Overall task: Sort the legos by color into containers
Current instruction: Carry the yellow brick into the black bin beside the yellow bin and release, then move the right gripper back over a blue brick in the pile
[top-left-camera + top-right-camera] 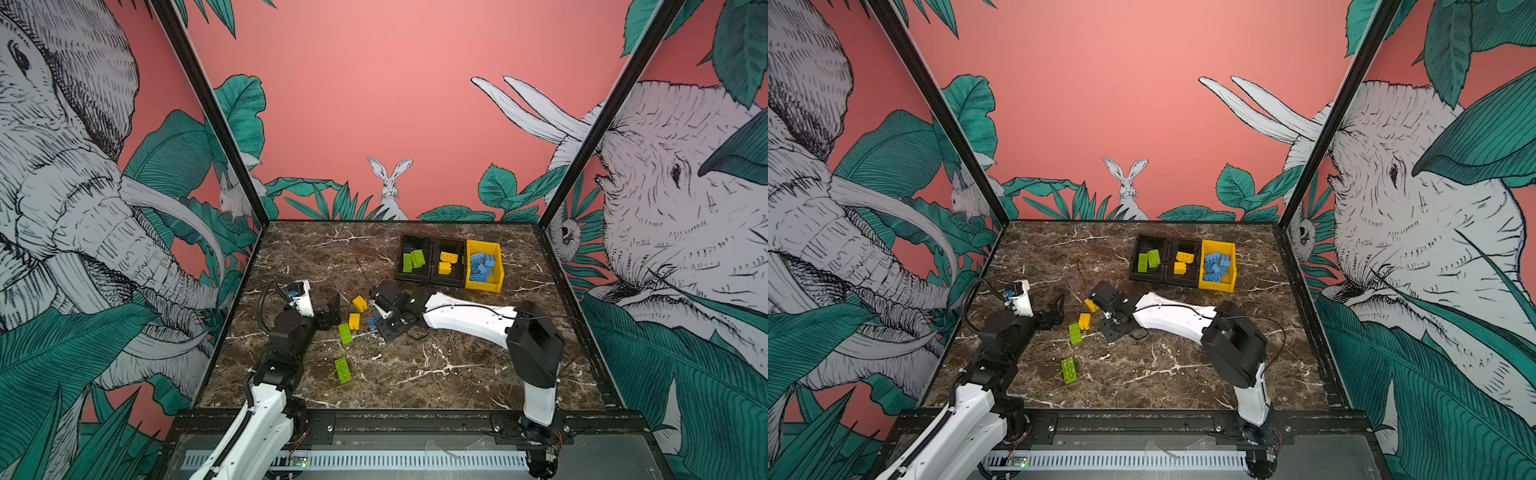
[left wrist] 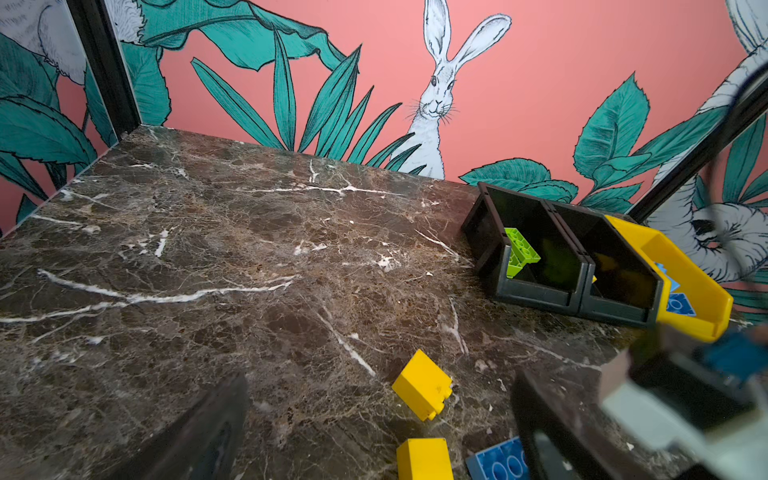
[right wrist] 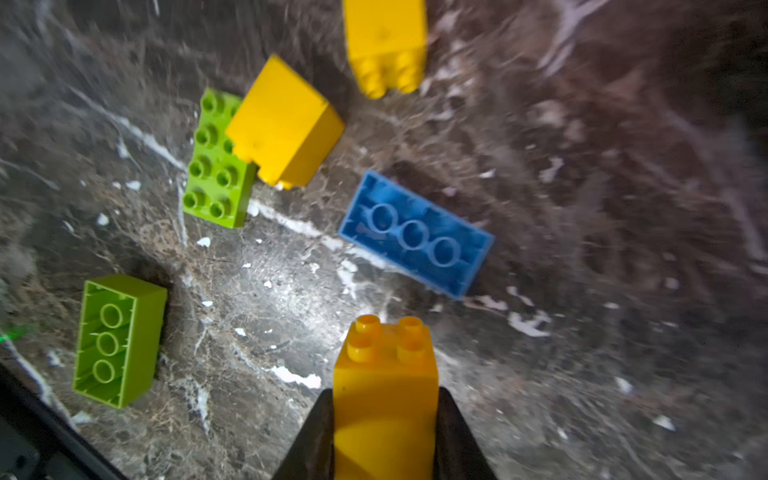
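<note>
The right gripper (image 3: 385, 392) has its jaws clamped on a held yellow brick (image 3: 386, 365), whose studs are in plain view of the wrist camera. In both top views the gripper body hides this brick. The gripper sits low over the middle of the marble worktop (image 1: 436, 374).

Loose legos lie just left of it:
- a blue brick (image 1: 374, 322), hollow side up
- a far yellow brick (image 1: 359, 302)
- a near yellow brick (image 1: 354, 321)
- a green brick (image 1: 345, 332) just beside the near yellow brick
- a second green brick (image 1: 343, 370), nearer still

The left gripper (image 1: 332, 313) is just left of them, its jaws wide apart and empty.

At far right, the left black bin (image 1: 415, 243) holds green bricks. The middle black bin (image 1: 449, 280) holds yellow ones, and the yellow bin (image 1: 484, 286) holds blue ones.
</note>
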